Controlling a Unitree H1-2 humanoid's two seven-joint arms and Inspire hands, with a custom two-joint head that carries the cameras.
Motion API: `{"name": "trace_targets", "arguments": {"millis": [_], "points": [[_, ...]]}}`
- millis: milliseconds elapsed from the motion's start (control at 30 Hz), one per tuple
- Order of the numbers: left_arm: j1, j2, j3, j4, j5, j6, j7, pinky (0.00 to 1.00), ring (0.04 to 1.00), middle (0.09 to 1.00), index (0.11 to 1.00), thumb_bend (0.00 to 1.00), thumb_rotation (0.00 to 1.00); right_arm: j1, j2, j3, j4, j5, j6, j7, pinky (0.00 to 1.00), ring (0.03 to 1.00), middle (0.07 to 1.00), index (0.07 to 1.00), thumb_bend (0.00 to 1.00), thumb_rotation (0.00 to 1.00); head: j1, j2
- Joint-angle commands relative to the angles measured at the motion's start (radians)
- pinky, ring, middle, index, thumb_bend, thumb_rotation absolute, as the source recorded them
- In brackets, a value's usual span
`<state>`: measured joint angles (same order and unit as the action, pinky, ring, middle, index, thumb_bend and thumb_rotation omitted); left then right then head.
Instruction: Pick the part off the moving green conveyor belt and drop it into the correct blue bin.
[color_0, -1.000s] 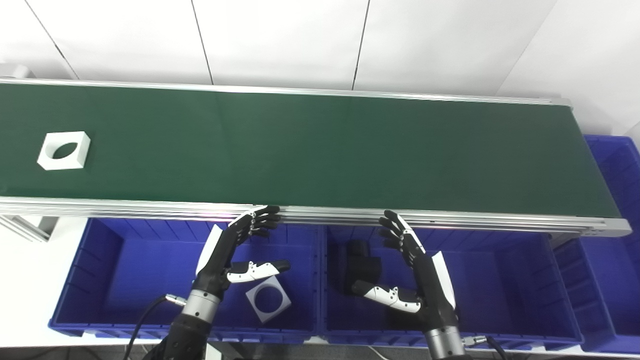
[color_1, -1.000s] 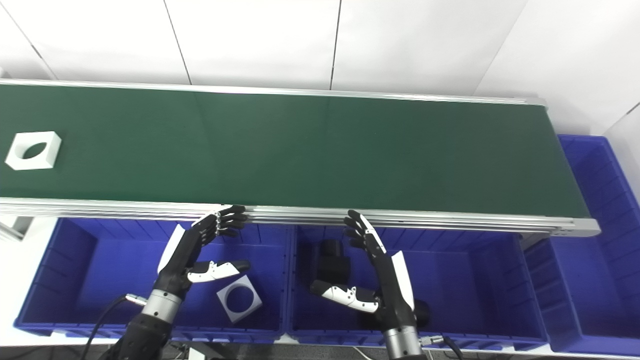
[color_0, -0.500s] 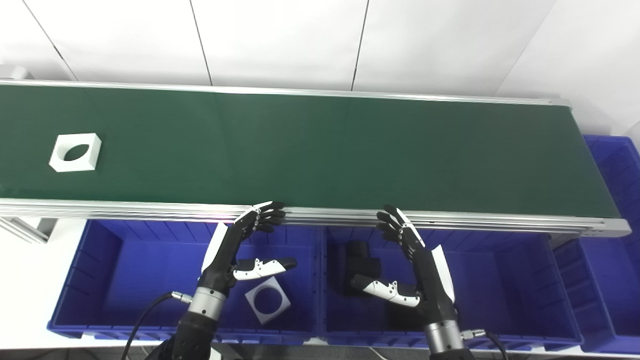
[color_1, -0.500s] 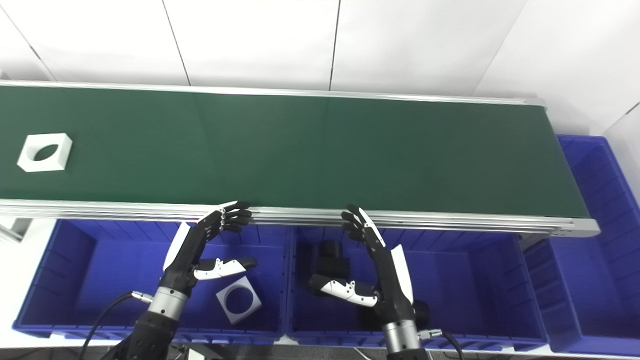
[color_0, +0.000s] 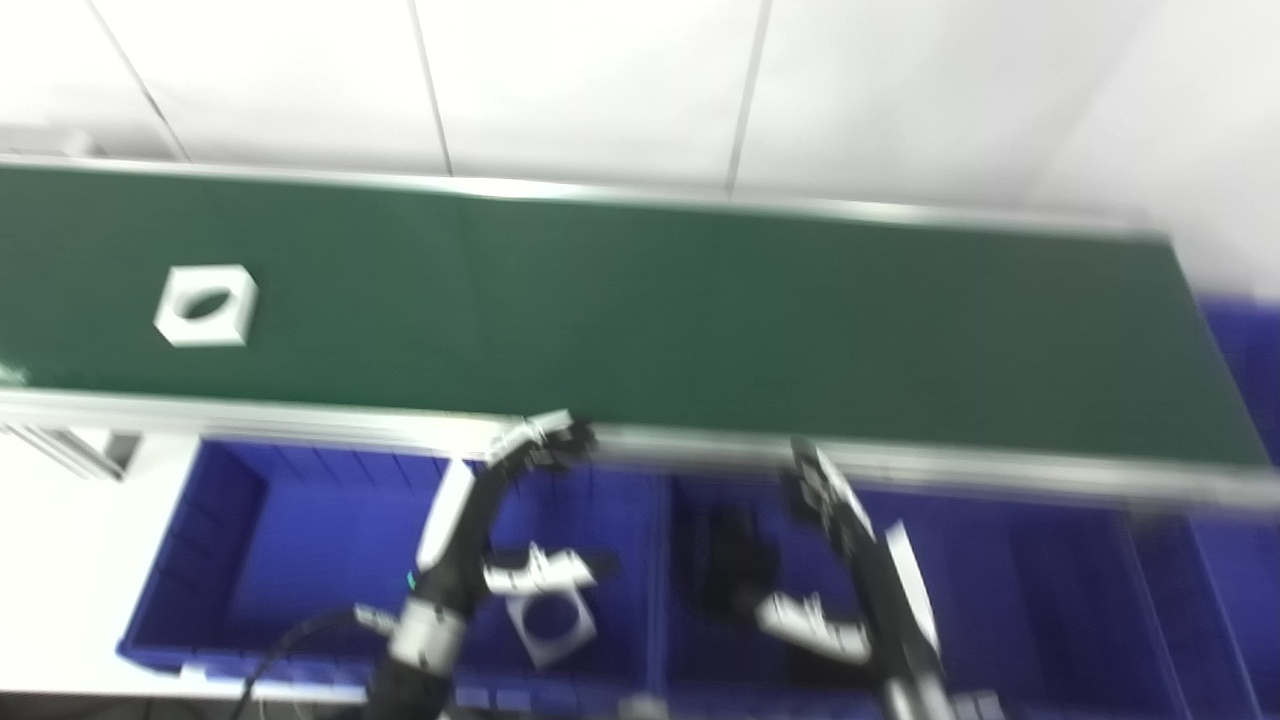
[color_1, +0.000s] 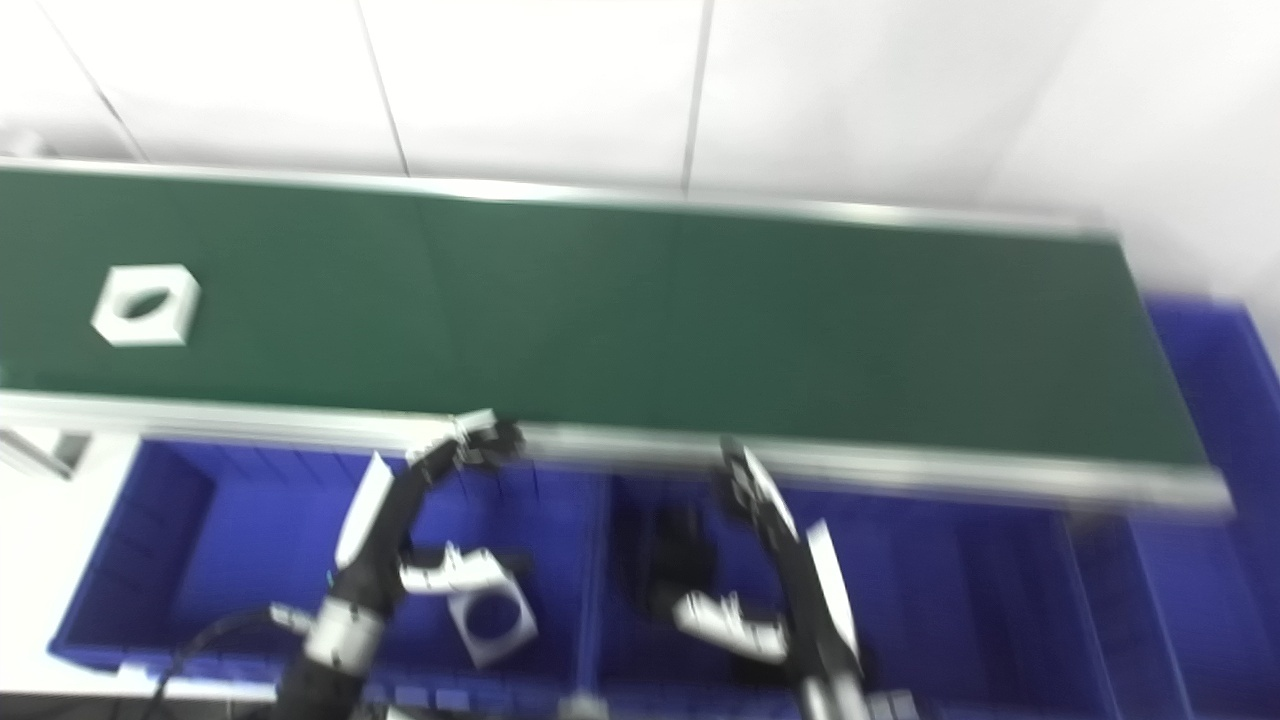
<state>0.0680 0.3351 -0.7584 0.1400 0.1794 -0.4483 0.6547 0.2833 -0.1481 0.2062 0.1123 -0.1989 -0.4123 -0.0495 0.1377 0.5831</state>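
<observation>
A white square part with a round hole (color_0: 206, 305) lies on the green conveyor belt (color_0: 640, 300) at the far left; it also shows in the right eye view (color_1: 146, 303). My left hand (color_0: 500, 515) is open and empty over the left blue bin (color_0: 250, 530), fingertips at the belt's near rail. My right hand (color_0: 850, 560) is open and empty over the middle blue bin (color_0: 1020, 590). Both views are blurred.
A white square part with a hole (color_0: 550, 622) lies in the left bin. A black part (color_0: 735, 565) lies in the middle bin. Another blue bin (color_0: 1245, 400) stands at the belt's right end. A white wall is behind.
The whole picture has shifted and blurred, so the camera has moved. The white part on the belt has travelled to the right. Both hands stay open over the bins.
</observation>
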Motion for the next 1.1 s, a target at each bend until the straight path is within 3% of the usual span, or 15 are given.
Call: {"name": "trace_targets", "arguments": {"millis": [0, 67, 233, 500, 600, 800, 1067], "points": [[-0.029, 0.024, -0.012, -0.046, 0.030, -0.022, 0.049, 0.62, 0.700, 0.738, 0.753, 0.88, 0.48, -0.006, -0.018, 0.007, -0.013, 0.021, -0.058, -0.023, 0.76, 0.814, 0.853, 0.921, 0.81, 0.33, 0.001, 0.001], [-0.045, 0.048, -0.012, -0.088, 0.034, -0.022, 0.036, 0.64, 0.718, 0.760, 0.770, 0.88, 0.47, -0.011, -0.034, 0.015, -0.001, 0.035, -0.058, -0.035, 0.77, 0.818, 0.855, 0.918, 0.81, 0.33, 0.057, -0.027], [-0.069, 0.084, 0.015, -0.138, 0.046, -0.022, 0.013, 0.64, 0.727, 0.773, 0.789, 0.88, 0.44, -0.021, -0.056, 0.032, 0.024, 0.068, -0.058, -0.045, 0.81, 0.834, 0.872, 0.924, 0.81, 0.34, 0.081, -0.052], [-0.075, 0.117, 0.110, -0.190, -0.007, -0.022, -0.124, 0.67, 0.749, 0.779, 0.786, 0.89, 0.39, -0.030, -0.073, 0.053, 0.042, 0.063, -0.058, -0.079, 0.78, 0.815, 0.863, 0.923, 0.82, 0.34, 0.097, -0.074], [-0.082, 0.132, 0.149, -0.190, 0.015, -0.022, -0.173, 0.69, 0.771, 0.803, 0.809, 0.87, 0.44, -0.033, -0.075, 0.059, 0.044, 0.074, -0.058, -0.082, 0.78, 0.812, 0.858, 0.922, 0.81, 0.34, 0.102, -0.077], [-0.108, 0.172, 0.265, -0.199, -0.020, -0.021, -0.299, 0.74, 0.789, 0.821, 0.819, 0.88, 0.45, -0.040, -0.080, 0.074, 0.048, 0.067, -0.058, -0.106, 0.77, 0.803, 0.849, 0.915, 0.81, 0.34, 0.096, -0.075], [-0.169, 0.225, 0.467, -0.167, -0.046, -0.009, -0.537, 0.79, 0.821, 0.836, 0.829, 0.87, 0.45, -0.047, -0.082, 0.087, 0.053, 0.076, -0.058, -0.127, 0.76, 0.788, 0.830, 0.907, 0.82, 0.34, 0.104, -0.084]]}}
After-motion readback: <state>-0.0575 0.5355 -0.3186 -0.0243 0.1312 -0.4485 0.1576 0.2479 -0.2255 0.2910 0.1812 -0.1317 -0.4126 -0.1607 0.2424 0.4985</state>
